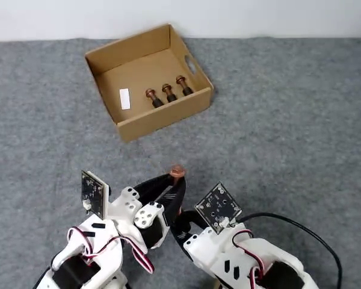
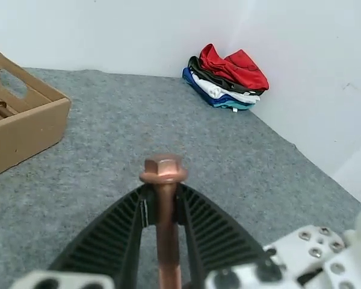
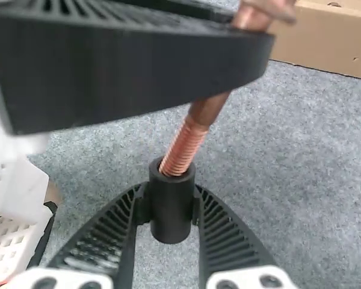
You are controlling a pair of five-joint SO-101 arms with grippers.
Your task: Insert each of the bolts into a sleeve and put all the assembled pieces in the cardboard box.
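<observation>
Left gripper [image 2: 163, 194]: clamped on 1 copper bolt [image 2: 163, 171], head beyond fingertips. Right gripper [image 3: 170, 198]: clamped on 1 black sleeve [image 3: 171, 220], bolt's threaded tip at sleeve mouth. Cardboard box [image 1: 168, 115]: 3 assembled pieces [image 1: 168, 92] inside, side by side; 1 white label [image 1: 124, 98], print unreadable. Grey worktop [image 1: 289, 132].

Both arms are white printed plastic: left arm [image 1: 102, 247], right arm [image 1: 222, 253]. Black servo blocks [image 1: 72, 271] sit btwn the shells. Each wrist has a small dark circuit board w/ tiny components: left board [image 1: 92, 192], right board [image 1: 218, 208]. Red/white/black wire loops [image 1: 135, 253] run along the left arm, w/ a similar wire bundle [image 1: 245, 236] on the right. A thick black cable [image 1: 307, 232] arcs off the right arm. Left tool [image 2: 162, 201] & right tool [image 3: 171, 208] have matte black wedge-shaped fingers [image 2: 108, 241] w/ ribbed slats on white bases. A white bracket [image 2: 316, 244] carries silver screws.
</observation>
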